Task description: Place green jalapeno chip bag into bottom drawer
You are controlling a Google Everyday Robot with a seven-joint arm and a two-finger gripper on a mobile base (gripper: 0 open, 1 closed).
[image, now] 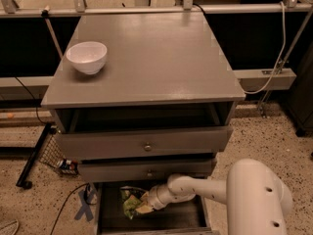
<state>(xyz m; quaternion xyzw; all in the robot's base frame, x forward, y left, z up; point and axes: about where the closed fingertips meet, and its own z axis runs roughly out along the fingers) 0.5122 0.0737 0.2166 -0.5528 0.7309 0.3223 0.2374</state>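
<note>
The green jalapeno chip bag [131,201] lies crumpled in the left part of the open bottom drawer [186,220], a dark grey tray under the two knobbed drawers. My gripper [143,207] reaches in from the right, low inside the drawer, with its tip against the bag's right side. The white arm [200,189] and its bulky body [258,199] stand at the lower right and hide part of the drawer's right side.
A white bowl [87,57] stands at the back left of the grey cabinet top [156,58]. The top knobbed drawer [146,143] is pulled out a little, the middle one [146,170] less. A blue tape X, cables and a black stand [32,163] lie on the speckled floor at left.
</note>
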